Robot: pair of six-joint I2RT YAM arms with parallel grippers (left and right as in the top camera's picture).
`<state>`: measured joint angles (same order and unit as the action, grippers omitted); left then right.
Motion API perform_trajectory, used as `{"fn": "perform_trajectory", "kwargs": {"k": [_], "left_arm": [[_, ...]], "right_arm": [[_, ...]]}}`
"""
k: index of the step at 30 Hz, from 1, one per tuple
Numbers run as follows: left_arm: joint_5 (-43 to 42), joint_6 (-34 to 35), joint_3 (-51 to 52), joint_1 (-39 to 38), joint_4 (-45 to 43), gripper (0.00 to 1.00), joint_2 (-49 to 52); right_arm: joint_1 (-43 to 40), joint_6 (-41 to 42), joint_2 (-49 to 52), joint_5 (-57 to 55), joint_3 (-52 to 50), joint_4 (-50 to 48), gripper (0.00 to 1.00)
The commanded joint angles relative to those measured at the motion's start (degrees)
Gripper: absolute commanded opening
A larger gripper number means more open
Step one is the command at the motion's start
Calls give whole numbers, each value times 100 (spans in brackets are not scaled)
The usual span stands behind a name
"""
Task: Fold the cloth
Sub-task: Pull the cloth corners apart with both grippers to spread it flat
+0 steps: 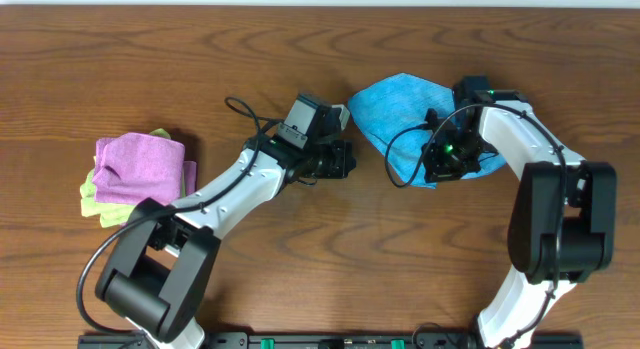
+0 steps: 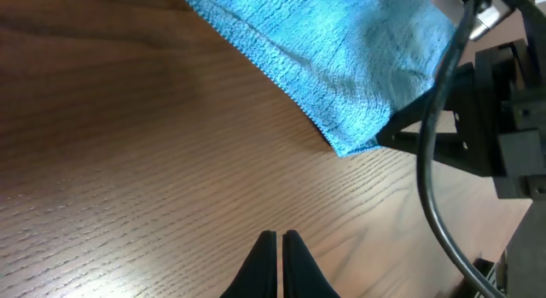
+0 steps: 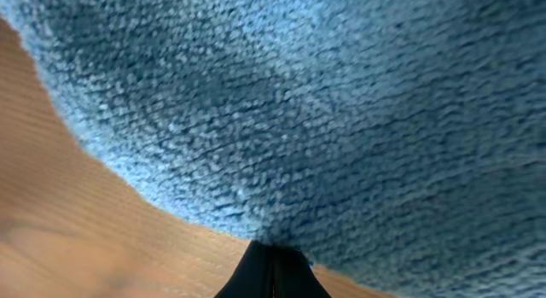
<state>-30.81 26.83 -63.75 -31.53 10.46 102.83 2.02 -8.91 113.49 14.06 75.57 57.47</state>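
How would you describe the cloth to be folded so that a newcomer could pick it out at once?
On the wooden table, look right of centre, under the right tool. The cloth there is fuzzy and bright sky-blue, lying rumpled. It is the only blue one; the purple cloth and light green cloth sit stacked at the far left.

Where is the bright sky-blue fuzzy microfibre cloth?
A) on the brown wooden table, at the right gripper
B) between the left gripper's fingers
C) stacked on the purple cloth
A: the sky-blue cloth lies on the wooden table, the right gripper shut on its edge; the left gripper is shut empty.
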Motion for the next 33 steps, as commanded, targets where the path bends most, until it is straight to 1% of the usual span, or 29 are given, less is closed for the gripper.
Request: {"fn": "perform_trajectory", "kwargs": {"k": [1,10,19,24,29,33], "left_arm": [[118,-157,-94,76,59,6,-225],[118,-160,-96,352,175,6,-299],[116,-210,-98,564,197,6,-431],[129,-374,-98,597,361,6,-544],[144,-466,-98,691,498,6,-601],[142,-505,-98,835,542,6,-625]], "right_arm": [[20,11,-142,-219,-37,-48,1],[20,11,-140,-240,-79,-81,1],[22,144,-140,-326,-629,-439,1],[85,247,-140,13,-734,-407,1],[505,573,-140,37,-739,-398,1],[1071,852,-140,120,-739,-415,1]]}}
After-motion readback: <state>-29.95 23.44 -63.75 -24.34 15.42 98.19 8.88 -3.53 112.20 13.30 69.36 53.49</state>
